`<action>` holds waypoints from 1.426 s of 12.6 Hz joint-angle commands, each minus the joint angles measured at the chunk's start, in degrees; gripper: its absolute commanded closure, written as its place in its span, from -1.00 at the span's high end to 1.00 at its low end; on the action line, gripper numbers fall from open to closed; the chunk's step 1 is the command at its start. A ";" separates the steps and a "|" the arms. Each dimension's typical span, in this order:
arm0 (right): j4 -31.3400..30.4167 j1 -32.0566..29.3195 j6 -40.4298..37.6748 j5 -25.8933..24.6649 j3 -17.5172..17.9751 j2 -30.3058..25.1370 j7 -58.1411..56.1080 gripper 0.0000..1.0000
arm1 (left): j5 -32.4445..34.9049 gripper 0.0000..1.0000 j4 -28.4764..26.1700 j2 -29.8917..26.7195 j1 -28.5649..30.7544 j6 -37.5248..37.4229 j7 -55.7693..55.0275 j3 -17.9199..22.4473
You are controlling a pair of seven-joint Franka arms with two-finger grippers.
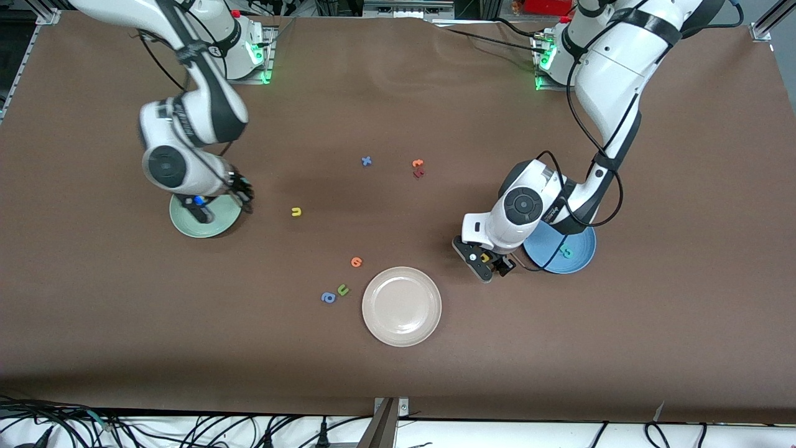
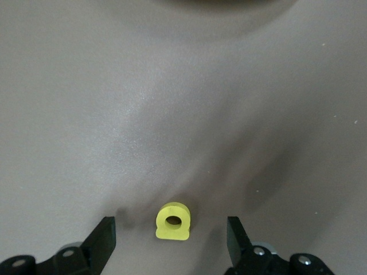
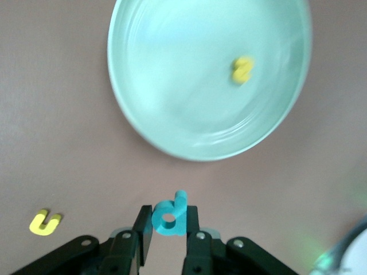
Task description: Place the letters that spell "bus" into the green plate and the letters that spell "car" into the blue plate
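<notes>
My right gripper (image 3: pixel 169 222) is shut on the teal b (image 3: pixel 170 216) and holds it in the air by the rim of the green plate (image 3: pixel 189 86). A yellow s (image 3: pixel 243 69) lies in that plate. In the front view the right gripper (image 1: pixel 198 209) hangs over the green plate (image 1: pixel 222 223). The yellow u (image 1: pixel 296 212) lies on the table beside the plate, toward the middle. Down at the table beside the blue plate (image 1: pixel 578 258), my left gripper (image 1: pixel 488 262) is open. The yellow a (image 2: pixel 173 222) lies between its fingers (image 2: pixel 103 240), untouched. A teal letter (image 1: pixel 566 252) lies in the blue plate.
A beige plate (image 1: pixel 402 305) sits near the front camera at mid-table. Beside it lie an orange letter (image 1: pixel 356 262), a green u (image 1: pixel 342 289) and a blue a (image 1: pixel 328 298). Farther back lie a blue x (image 1: pixel 366 161), an orange letter (image 1: pixel 417 163) and a red one (image 1: pixel 419 173).
</notes>
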 commanded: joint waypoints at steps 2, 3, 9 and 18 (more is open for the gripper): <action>-1.39 -0.01 -0.63 0.37 -9.24 0.78 -17.57 -0.81 | 1.36 -0.40 0.45 0.96 0.09 0.81 -0.66 -0.03; -3.14 -0.01 3.21 1.16 -10.48 1.92 -20.74 -0.81 | 1.61 -0.67 0.45 0.96 -0.08 0.81 -0.58 -0.03; -7.91 -0.01 13.36 3.09 -10.76 3.96 -21.48 0.97 | 1.70 -0.88 1.06 -5.35 1.49 -5.49 -0.22 -0.12; 1.85 0.42 2.61 6.88 -2.51 -0.62 -5.35 0.98 | 1.18 1.00 -8.70 -16.44 16.53 -17.03 3.73 -5.04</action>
